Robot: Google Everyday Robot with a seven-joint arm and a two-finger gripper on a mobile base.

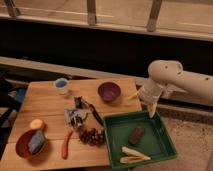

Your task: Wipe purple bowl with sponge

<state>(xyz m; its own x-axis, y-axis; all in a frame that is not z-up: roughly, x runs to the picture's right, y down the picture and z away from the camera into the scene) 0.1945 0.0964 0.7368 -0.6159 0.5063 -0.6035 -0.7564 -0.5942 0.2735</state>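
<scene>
Wooden table (45, 102) is sitting below a dark window wall, with railing posts running across the top of the frame. Purple bowl (109, 91) is standing upright at the table's upper right, near the tray's upper left corner but apart from it. Sponge (36, 141) is lying inside the orange bowl (21, 146) at lower left, well apart from the purple bowl. Green tray (162, 142) is filling the lower right, holding a brown block (136, 134) in the middle and yellow pieces (132, 155) by its near edge. White arm (185, 80) is reaching in from the right edge. Gripper (151, 109) is pointing down over the tray's upper right rim, right of the purple bowl and clear of it; it is open. Cup (61, 85) is standing at the table's upper left. Yellow fruit (36, 124) is sitting just above the orange bowl. Crumpled packet (75, 116), dark cluster (91, 136) and a red-orange stick (66, 145) are lying mid-table.
</scene>
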